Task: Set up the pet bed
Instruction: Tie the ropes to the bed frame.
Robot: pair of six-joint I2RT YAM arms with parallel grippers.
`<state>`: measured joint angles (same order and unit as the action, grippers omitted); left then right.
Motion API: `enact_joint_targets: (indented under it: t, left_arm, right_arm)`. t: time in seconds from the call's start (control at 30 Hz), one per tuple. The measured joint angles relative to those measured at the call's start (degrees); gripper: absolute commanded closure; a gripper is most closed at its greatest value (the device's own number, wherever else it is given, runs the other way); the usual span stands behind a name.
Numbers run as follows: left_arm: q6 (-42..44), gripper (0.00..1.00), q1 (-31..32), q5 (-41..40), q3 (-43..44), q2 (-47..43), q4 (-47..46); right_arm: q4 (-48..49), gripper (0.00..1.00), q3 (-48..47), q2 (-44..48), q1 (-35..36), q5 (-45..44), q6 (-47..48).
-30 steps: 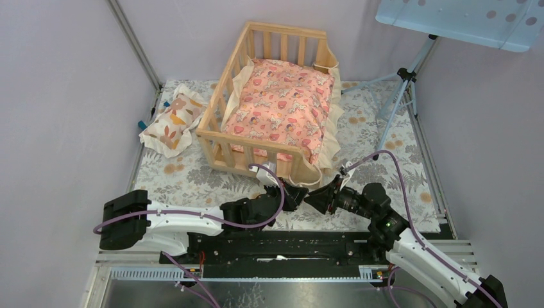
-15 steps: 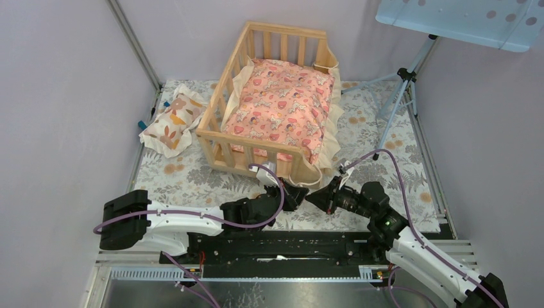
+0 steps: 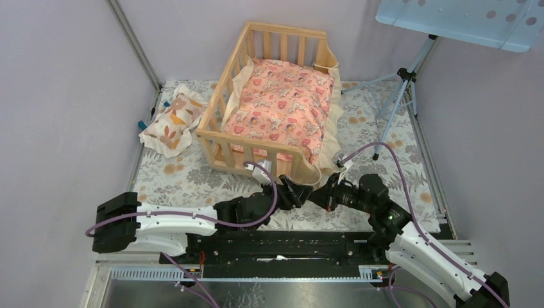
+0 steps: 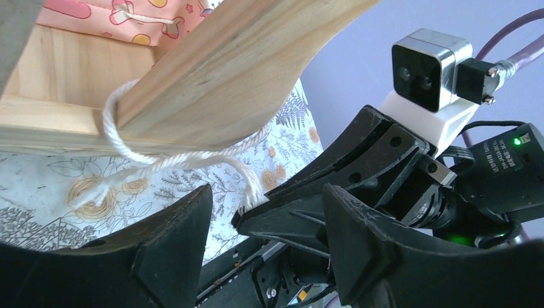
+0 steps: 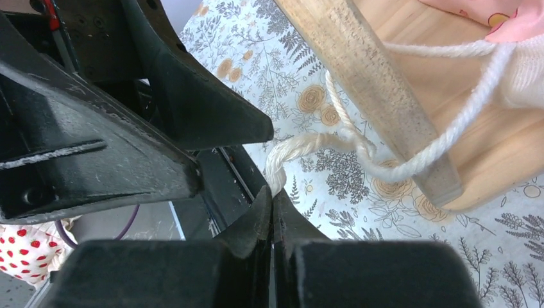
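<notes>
The pet bed (image 3: 226, 82) is a light wood slatted frame at the back centre, with a pink cushion (image 3: 279, 106) lying in it. A white cord (image 4: 192, 157) loops around the bed's near right corner board (image 4: 244, 70) and hangs loose over the floral mat. My right gripper (image 5: 272, 196) is shut on the cord's (image 5: 301, 144) frayed end, just in front of that corner (image 3: 315, 196). My left gripper (image 4: 266, 192) stands open, its fingers on either side of the right gripper's tips (image 4: 301, 205), holding nothing. In the top view it (image 3: 301, 191) meets the right one nose to nose.
A small cream pillow with orange leaves (image 3: 172, 122) lies left of the bed on the floral mat (image 3: 186, 179). A tripod (image 3: 401, 83) stands at the back right under a pale blue perforated board (image 3: 462, 19). Walls close in on both sides.
My left gripper has opened and let go of the cord. My right gripper has shut on the cord's end. Both have hardly moved.
</notes>
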<state>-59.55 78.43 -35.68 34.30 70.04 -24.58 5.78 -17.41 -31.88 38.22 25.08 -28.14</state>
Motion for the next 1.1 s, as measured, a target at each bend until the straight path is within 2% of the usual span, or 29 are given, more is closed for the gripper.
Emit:
enact_joint_targets:
  t: [0.17,0.33,0.47,0.63,0.77,0.9,1.1]
  left_arm:
    - [0.24,0.32,0.00,0.09,-0.13,-3.45,4.33]
    - [4.79,0.40,0.00,-0.04,-2.51,-9.05,7.89]
    - [16.65,0.43,-0.04,0.92,-5.92,-11.98,6.60]
    - [32.30,0.42,-0.04,2.82,-6.84,-9.73,4.83]
    - [44.59,0.42,0.04,5.64,-9.25,-8.92,-1.05]
    - [58.18,0.42,0.48,11.13,-13.49,-8.92,-7.82]
    - [76.65,0.43,0.68,21.29,-14.21,-8.92,-11.82]
  right_arm:
    - [-6.03,1.00,-2.51,0.31,0.00,-0.13,0.07]
    - [-12.68,1.00,-5.99,0.00,0.00,-0.50,0.61]
    - [-17.51,1.00,-9.57,-0.96,0.00,-0.50,1.44]
    - [-22.60,1.00,-12.68,-1.46,0.00,-0.46,2.43]
    - [-26.34,1.00,-15.15,-1.77,0.00,-0.31,3.26]
    - [-28.74,1.00,-16.79,-1.99,0.00,0.11,4.44]
    - [-30.80,1.00,-17.49,-3.19,0.02,1.38,5.70]
